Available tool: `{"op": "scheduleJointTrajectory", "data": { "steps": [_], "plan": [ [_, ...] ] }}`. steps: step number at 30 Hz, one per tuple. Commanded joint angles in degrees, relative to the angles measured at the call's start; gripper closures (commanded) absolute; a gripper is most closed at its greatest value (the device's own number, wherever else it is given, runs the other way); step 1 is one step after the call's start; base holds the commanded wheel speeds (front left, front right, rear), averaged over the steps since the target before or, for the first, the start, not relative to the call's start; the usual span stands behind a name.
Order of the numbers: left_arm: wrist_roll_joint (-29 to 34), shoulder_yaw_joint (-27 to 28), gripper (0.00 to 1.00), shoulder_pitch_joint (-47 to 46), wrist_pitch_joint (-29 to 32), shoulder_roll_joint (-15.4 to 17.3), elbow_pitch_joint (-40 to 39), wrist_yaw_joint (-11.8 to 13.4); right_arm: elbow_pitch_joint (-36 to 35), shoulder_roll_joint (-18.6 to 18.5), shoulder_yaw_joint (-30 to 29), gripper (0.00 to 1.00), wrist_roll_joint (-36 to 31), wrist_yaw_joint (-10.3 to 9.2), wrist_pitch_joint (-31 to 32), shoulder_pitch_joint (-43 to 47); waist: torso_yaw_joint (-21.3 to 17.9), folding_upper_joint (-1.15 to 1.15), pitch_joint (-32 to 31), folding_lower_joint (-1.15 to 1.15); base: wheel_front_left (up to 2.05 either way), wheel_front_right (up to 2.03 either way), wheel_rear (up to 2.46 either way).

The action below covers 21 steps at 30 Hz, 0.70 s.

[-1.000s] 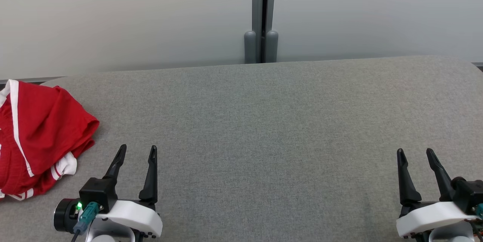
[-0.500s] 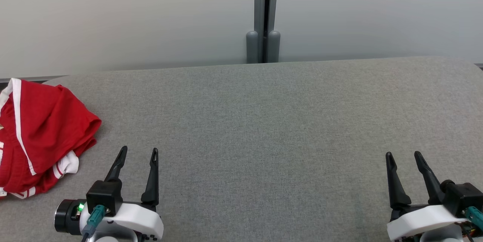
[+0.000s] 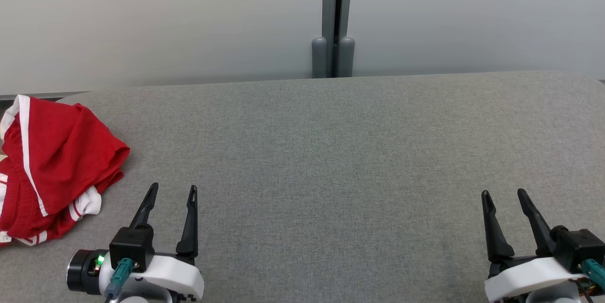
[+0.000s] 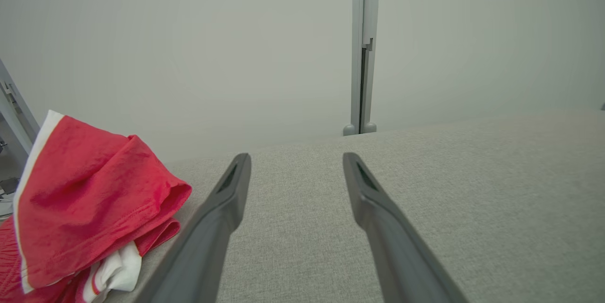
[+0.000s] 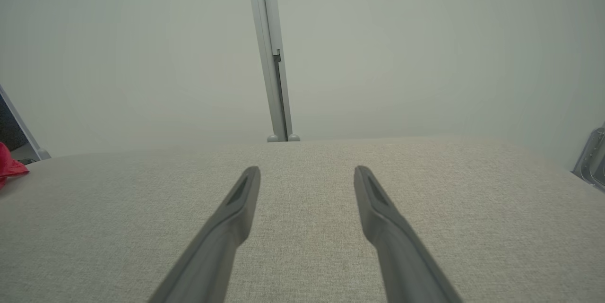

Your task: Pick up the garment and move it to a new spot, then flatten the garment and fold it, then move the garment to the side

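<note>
Evidently nothing is grasped yet: the red garment (image 3: 56, 166) is seen bunched at the left edge of the grey surface (image 3: 331, 161), near the left pincer (image 3: 172, 188), whose fingers, like those of the right pincer (image 3: 503, 193), are held apart and empty, presumably readied for pickup.

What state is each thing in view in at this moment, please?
Red cloth garment with white stripes: crumpled in a heap, unfolded, lying at the left edge of the grey fabric table, not held.
Left end effector: open, empty, beside the garment, not touching it.
Right end effector: open, empty.
</note>
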Motion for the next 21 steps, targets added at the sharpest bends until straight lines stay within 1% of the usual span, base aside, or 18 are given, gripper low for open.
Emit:
{"op": "scheduleJointTrajectory", "data": {
  "steps": [1,9,13,15,16,21],
  "plan": [
    [-0.2,0.3,0.0,0.3,-0.3,0.0,0.0,-0.2,0.0,-0.2,0.0,0.0,0.5,0.02,-0.3,-0.4,0.0,0.0,0.0,0.0,0.0,0.0,0.0],
    [-0.3,1.0,0.0,-0.1,-0.3,-0.4,0.2,-0.6,-0.2,-0.7,0.1,0.0,0.9,0.02,-0.3,-0.6,0.1,0.0,0.3,0.0,0.0,0.0,0.0],
    [-0.6,1.2,0.0,-1.3,-0.2,-0.7,0.3,-0.8,-1.0,-1.0,-0.4,0.0,0.4,0.02,-0.3,-0.5,1.4,0.0,0.9,0.0,0.0,0.0,0.0],
    [-1.6,1.4,0.0,-2.0,-0.2,-0.8,0.3,-0.6,-1.7,-1.1,-0.5,0.0,-0.1,0.02,-0.3,-0.5,2.6,0.0,1.3,0.0,0.0,0.0,0.0],
    [-2.1,1.3,0.0,-2.8,-0.2,-1.1,0.1,-0.4,-2.6,-1.4,-0.7,0.0,-0.4,0.02,-0.2,-0.7,4.2,0.0,2.0,0.0,0.0,0.0,0.0],
    [-2.8,0.4,0.0,-4.5,-0.2,-1.3,-0.2,0.3,-4.3,-1.9,0.1,0.0,-1.2,0.02,-0.2,-1.2,9.8,0.0,3.7,0.0,0.0,0.0,0.0]
  ]
}}
